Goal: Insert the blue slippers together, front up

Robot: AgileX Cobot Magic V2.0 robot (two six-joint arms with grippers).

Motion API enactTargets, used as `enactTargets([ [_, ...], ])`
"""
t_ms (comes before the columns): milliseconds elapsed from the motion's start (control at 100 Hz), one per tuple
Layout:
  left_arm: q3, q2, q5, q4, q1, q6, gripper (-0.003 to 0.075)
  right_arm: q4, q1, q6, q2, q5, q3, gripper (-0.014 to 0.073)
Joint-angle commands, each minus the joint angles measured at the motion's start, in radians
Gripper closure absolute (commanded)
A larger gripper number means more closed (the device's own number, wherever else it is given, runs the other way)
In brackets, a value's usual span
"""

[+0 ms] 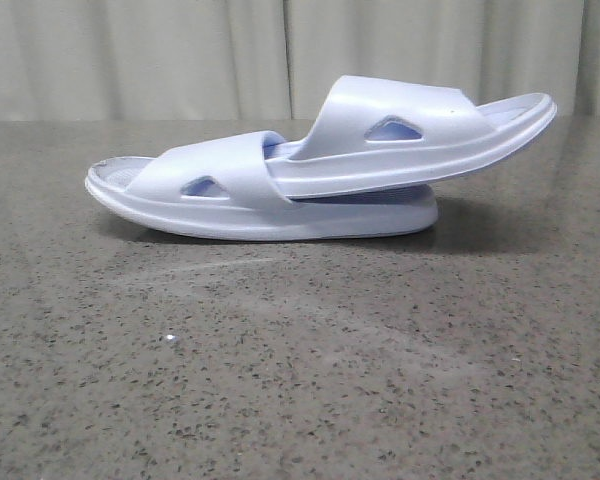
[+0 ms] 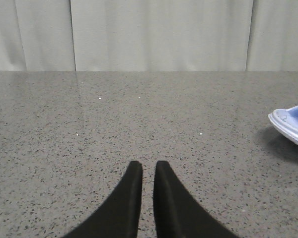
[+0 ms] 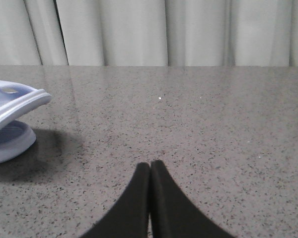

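The two pale blue slippers lie nested in the middle of the table in the front view. The lower slipper point(image 1: 210, 212) lies flat, sole down. The upper slipper point(image 1: 420, 140) is pushed under the lower one's strap, and its free end sticks out tilted up to the right. Neither gripper shows in the front view. My left gripper point(image 2: 148, 166) is empty over bare table, its jaws a narrow slit apart, with one slipper end point(image 2: 292, 124) off to one side. My right gripper point(image 3: 150, 166) is shut and empty, with the slippers' other end point(image 3: 15, 106) off to its side.
The table point(image 1: 300, 380) is dark speckled stone. Pale curtains point(image 1: 180, 50) hang behind its far edge. Nothing else stands on the table in any view.
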Motion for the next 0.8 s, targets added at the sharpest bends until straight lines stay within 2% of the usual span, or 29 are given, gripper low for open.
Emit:
enactTargets([
  [0, 0.011, -0.028, -0.081, -0.005, 0.004, -0.006, 0.0704, 0.005, -0.008, -0.014, -0.018, -0.082, -0.006, 0.0701],
  [790, 0.011, -0.028, -0.081, -0.005, 0.004, -0.006, 0.0704, 0.043, -0.008, -0.014, -0.068, -0.134, 0.096, 0.0701],
])
